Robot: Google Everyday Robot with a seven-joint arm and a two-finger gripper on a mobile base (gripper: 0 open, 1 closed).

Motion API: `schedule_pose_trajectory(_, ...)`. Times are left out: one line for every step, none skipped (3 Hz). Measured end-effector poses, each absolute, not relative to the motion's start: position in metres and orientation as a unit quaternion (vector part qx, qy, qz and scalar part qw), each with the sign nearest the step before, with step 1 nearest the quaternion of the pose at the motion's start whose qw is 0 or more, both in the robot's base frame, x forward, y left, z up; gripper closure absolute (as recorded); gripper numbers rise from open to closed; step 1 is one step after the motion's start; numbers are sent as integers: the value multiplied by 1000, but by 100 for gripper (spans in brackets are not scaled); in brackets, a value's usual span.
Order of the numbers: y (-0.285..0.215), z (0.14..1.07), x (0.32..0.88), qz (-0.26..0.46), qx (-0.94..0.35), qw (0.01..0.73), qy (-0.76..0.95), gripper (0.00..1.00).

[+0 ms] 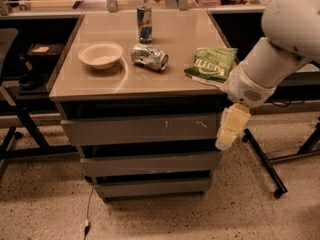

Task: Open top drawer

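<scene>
Your gripper (228, 134) hangs at the right front corner of the cabinet, pointing down and slightly to the left, its pale tip level with the right end of the top drawer (142, 129) and just beside it; you cannot tell whether it touches the front. You also cannot tell how far open it is, and nothing shows in its hold. Above it, the white arm (280, 44) comes in from the upper right, its thick rounded link sloping down to the wrist, which overlaps the right edge of the green chip bag (211, 64). The arm's upper part is cut off by the picture's edge. The top drawer sits directly under the tabletop (170, 39), its grey front flush with a dark gap above, small pale scratches right of centre. Two narrower drawer fronts (150, 163) lie below it. On top stand a white bowl (100, 54), a crushed can (149, 57) on its side, and an upright can (144, 23).
</scene>
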State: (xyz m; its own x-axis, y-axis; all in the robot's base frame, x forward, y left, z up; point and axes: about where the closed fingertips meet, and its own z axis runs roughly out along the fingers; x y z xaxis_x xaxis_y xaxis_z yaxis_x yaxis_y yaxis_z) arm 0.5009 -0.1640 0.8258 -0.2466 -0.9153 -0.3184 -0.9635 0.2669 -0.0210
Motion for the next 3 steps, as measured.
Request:
schedule_pose_trajectory(-150,797,512,114,-600,121,782,0)
schedule_pose_trajectory(-149,794,513,116,-600,119,782,0)
schedule_pose_trajectory(-144,778,514,113,-601,115,783,0)
